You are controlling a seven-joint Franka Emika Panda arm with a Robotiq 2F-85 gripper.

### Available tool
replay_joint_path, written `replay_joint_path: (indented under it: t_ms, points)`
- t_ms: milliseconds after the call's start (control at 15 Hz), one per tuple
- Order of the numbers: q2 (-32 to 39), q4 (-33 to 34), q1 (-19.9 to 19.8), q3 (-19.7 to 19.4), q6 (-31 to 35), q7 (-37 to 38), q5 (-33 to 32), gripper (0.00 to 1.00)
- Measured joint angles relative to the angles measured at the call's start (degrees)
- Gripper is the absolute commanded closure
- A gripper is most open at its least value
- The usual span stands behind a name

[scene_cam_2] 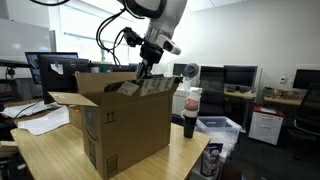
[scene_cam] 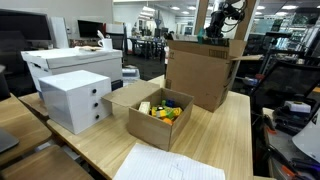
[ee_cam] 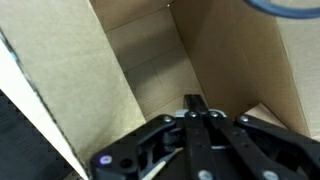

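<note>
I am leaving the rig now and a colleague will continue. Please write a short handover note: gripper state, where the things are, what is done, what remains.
Gripper: shut, a thin, light-coloured thing between its fingers, pointing down into the open large cardboard box.
Things: the small open cardboard box stands on the wooden table beside the large one, with colourful toys inside.
Done: the gripper is at the large box; the part of its inside seen in the wrist view shows only bare cardboard.
Left: all visible toys lie in the small box.
</note>
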Motion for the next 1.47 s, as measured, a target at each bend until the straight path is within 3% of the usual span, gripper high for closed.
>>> replay_joint_path:
  t_ms: [1267, 1333, 1400, 1467]
  points:
    - [2.3, -2.4, -2.8, -1.1, 0.0, -1.1, 9.9, 1.0]
    - [2.3, -2.3, -2.8, -1.0, 0.0, -1.3, 9.8, 0.89]
    - [2.3, -2.1, -2.5, -1.0, 0.0, -1.6, 9.3, 0.89]
    - [2.3, -2.0, -2.5, -0.8, 0.0, -1.8, 8.8, 0.78]
